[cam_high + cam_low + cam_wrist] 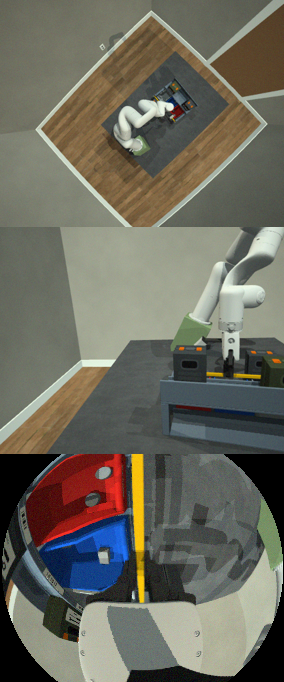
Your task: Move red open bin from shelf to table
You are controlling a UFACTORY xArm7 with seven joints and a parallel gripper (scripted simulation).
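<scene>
A grey shelf (223, 395) stands on a dark table (119, 400), and everything here is placed relative to it. From the outside camera, the near back of the shelf shows slivers of a red bin (193, 408) and a blue bin (234, 412) through its lower opening. On its top board sit a dark grey box (189, 363) with orange tabs and an olive box (273, 371). Along the far edge of the shelf runs a yellow bar (246, 376). The gripper (229, 371) points straight down with its fingers clamped on this bar, not on a bin.

From the wrist camera, the red bin (75, 495) is still in the shelf, just beside the yellow bar (137, 507), with the blue bin (84, 559) touching its side. The red bin is an open tray with sloping walls and holds two small grey round parts (102, 472). The blue bin holds one small grey block (104, 556).

Beyond the shelf, the white arm (231, 306) rises from a green base (184, 336).
</scene>
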